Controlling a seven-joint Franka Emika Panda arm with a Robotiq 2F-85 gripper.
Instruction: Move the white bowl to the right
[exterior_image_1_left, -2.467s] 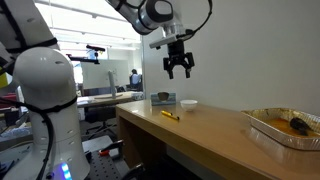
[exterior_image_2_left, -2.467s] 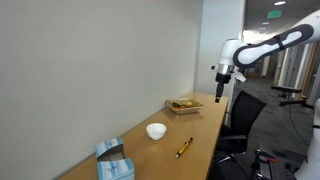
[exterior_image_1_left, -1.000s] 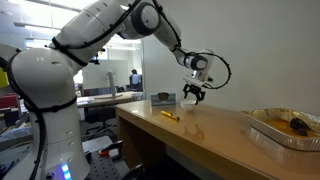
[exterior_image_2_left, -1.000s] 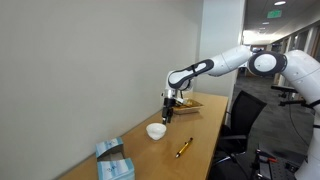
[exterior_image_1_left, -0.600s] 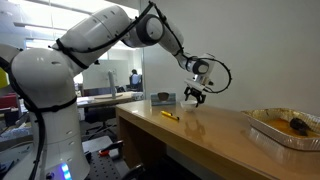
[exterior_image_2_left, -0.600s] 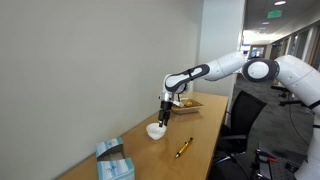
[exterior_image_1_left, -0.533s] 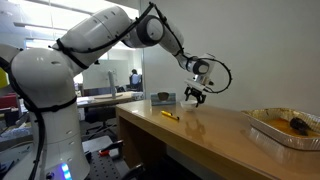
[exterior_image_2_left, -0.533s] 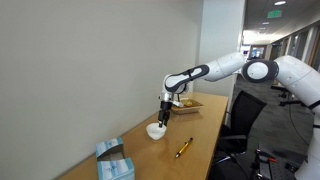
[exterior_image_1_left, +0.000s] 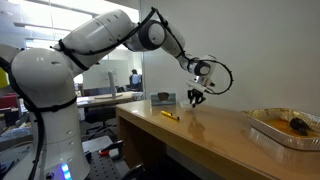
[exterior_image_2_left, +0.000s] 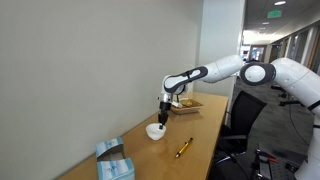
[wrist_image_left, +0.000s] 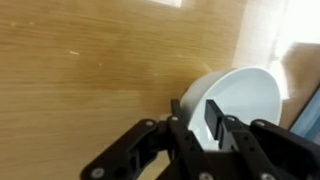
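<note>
The white bowl sits on the wooden table, small and round in an exterior view near the wall. My gripper reaches down onto its near rim. One finger stands inside the bowl and the other outside, with the jaws drawn narrow about the rim. In both exterior views the gripper is low over the table, and from one side it hides part of the bowl.
A silver foil tray with food lies further along the table. A yellow-and-black pen rests near the front edge. A blue packet stands at the table's end. An office chair is beside the table.
The arm came down from high above to the bowl. Over the last second the gripper sank onto the rim and its jaws narrowed from wide open.
</note>
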